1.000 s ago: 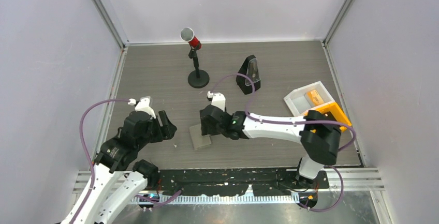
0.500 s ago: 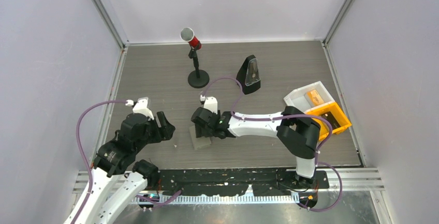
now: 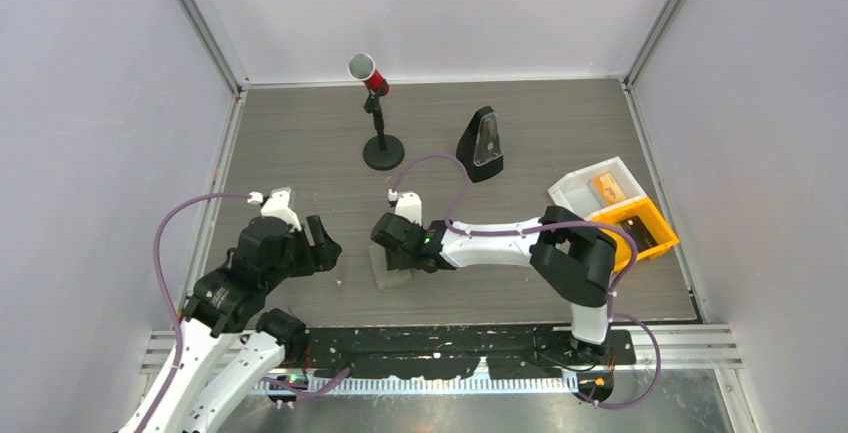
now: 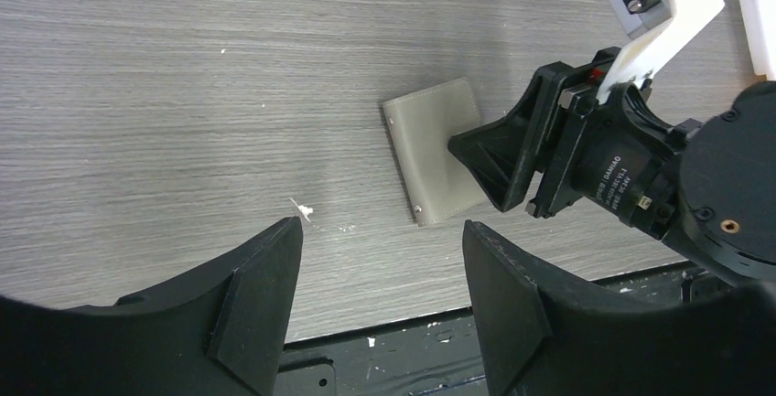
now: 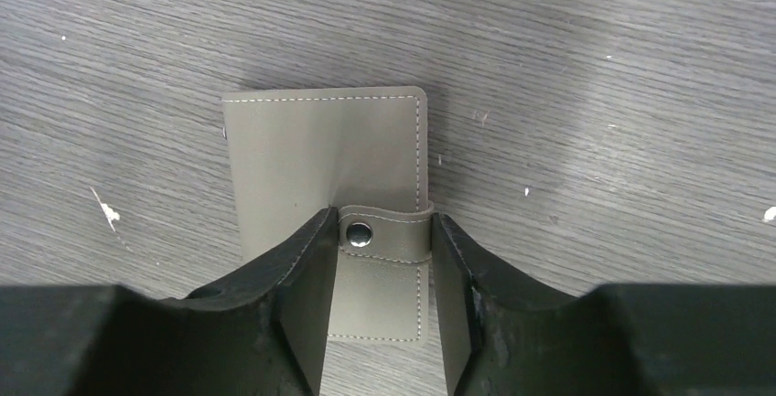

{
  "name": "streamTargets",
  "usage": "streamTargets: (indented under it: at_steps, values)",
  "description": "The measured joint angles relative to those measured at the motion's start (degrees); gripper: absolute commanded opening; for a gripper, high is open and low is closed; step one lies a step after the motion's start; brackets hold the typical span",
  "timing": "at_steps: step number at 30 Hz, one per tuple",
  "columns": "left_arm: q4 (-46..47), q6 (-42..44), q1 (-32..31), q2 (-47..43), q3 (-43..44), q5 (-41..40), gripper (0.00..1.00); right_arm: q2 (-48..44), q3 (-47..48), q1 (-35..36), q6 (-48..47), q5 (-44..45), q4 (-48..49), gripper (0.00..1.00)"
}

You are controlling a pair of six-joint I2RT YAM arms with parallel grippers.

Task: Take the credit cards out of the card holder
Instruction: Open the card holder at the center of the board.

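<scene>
White capitals reading "DAMIAO" stood on the black round motor casing (image 4: 622,176) just behind the right gripper (image 4: 480,172), seen from the left wrist camera. A smaller line of print beneath it was too fine to read.

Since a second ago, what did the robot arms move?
The right gripper moved down over the card holder. Its fingers now sit on either side of the snap strap. Nothing was picked up. The left gripper is open and barely moved, and the card holder stayed closed in the same spot.
</scene>
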Motion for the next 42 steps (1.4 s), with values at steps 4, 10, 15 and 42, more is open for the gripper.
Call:
streamTargets:
  at_steps: [4, 10, 15, 42]
  values:
    - [0.17, -0.17, 0.00, 1.46, -0.31, 0.81, 0.67, -1.36, -1.88, 0.00, -0.07, 0.33, 1.27, 0.32]
    - [2.36, -2.34, 0.00, 1.90, -3.15, 3.54, 0.66, -3.82, -5.68, 0.00, -0.28, 0.68, 3.91, 0.08]
    - [6.29, -5.29, 0.00, 4.81, -7.89, 8.11, 0.66, -7.08, -10.23, 0.00, -1.38, 0.42, 7.06, 0.05]
    - [28.24, -9.33, 0.00, 23.43, -15.98, 22.95, 0.78, -28.50, -28.57, -0.55, -5.49, -6.51, 24.50, 0.05]
